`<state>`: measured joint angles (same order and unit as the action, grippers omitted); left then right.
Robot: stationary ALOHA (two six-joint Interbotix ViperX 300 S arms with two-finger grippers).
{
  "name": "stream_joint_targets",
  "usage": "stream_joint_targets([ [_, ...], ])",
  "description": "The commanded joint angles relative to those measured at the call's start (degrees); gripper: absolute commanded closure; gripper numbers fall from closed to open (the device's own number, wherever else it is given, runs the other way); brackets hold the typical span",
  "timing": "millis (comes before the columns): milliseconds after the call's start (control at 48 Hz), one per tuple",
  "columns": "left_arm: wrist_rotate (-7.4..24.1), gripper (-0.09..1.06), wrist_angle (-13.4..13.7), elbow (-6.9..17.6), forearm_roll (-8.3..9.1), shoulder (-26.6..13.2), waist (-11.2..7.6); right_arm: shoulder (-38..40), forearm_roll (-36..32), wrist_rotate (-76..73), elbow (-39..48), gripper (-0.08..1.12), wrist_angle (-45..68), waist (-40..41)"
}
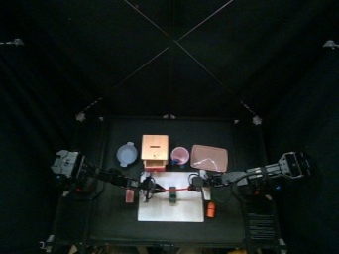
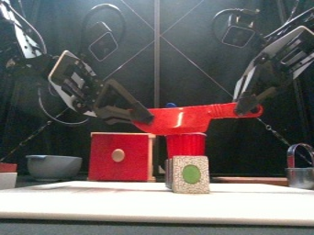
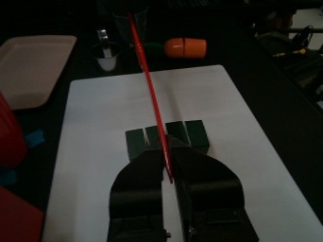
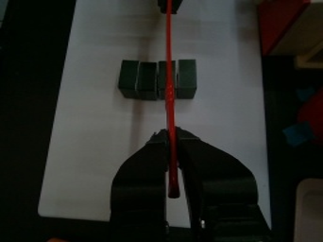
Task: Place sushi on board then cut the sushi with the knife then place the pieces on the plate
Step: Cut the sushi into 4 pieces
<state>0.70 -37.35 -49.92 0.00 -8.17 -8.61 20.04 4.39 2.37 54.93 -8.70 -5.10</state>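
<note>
- The sushi roll [image 2: 186, 173] sits near the middle of the white board [image 3: 113, 113], which lies along the table's front edge. It is four dark green blocks in a row, all touching.
- The red knife [image 2: 185, 117] hangs level above the roll and clear of it, carried at both ends. The left pincer [image 3: 171, 184] is clamped narrow on one end and the right pincer [image 4: 171, 180] is clamped narrow on the other.
- Both wrist views show the knife running square across the roll's length, which is the right heading for a cut.
- In those views the knife seems to pass over one of the middle blocks, close to a seam. Whether it is exactly on the seam cannot be told.
- The step in hand looks like the first cut. To do it well, the robot should first shift both pincers together along the roll until the edge is over a seam.
- The two arms should then come down at an even rate so the knife stays level; a tilt would push the roll sideways instead of parting it.
- Pressure should be straight down and light, since nothing pins the roll to the board.
- The pink tray [image 1: 209, 156] waits behind the board near the table's back edge, with no pieces on it yet.
</note>
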Motion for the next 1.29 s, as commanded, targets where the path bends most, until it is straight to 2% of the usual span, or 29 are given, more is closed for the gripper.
stream_joint_targets([
  [21, 0.3, 0.59, 2.0, 1.4, -0.26, -0.1, -0.44, 0.6, -0.7, 0.4, 0.0, 0.62, -0.3, 0.4],
  [167, 1.6, 0.59, 6.1, 1.8, -0.35, -0.9, 0.88, 0.4, -2.6, 0.4, 0.5, 0.62, -0.3, 1.8],
  [354, 3.3, 0.59, 6.6, 1.8, -0.62, -0.8, 1.23, -2.1, -3.0, 0.3, 0.3, 0.62, 0.4, 1.8],
  [1000, 3.3, 0.59, 8.2, 1.5, -1.49, 0.4, 0.18, -3.8, -0.8, 0.2, 0.1, 0.62, 0.1, 0.9],
  [1146, 3.4, 0.59, 8.3, 1.4, -1.85, -0.1, 0.26, -5.1, -0.9, 0.2, -0.2, 0.62, 0.0, 0.9],
  [1292, 3.4, 0.59, 9.9, 1.5, -2.29, -1.3, 0.44, -6.4, -1.1, 0.3, -0.4, 0.62, 0.0, 0.9],
])
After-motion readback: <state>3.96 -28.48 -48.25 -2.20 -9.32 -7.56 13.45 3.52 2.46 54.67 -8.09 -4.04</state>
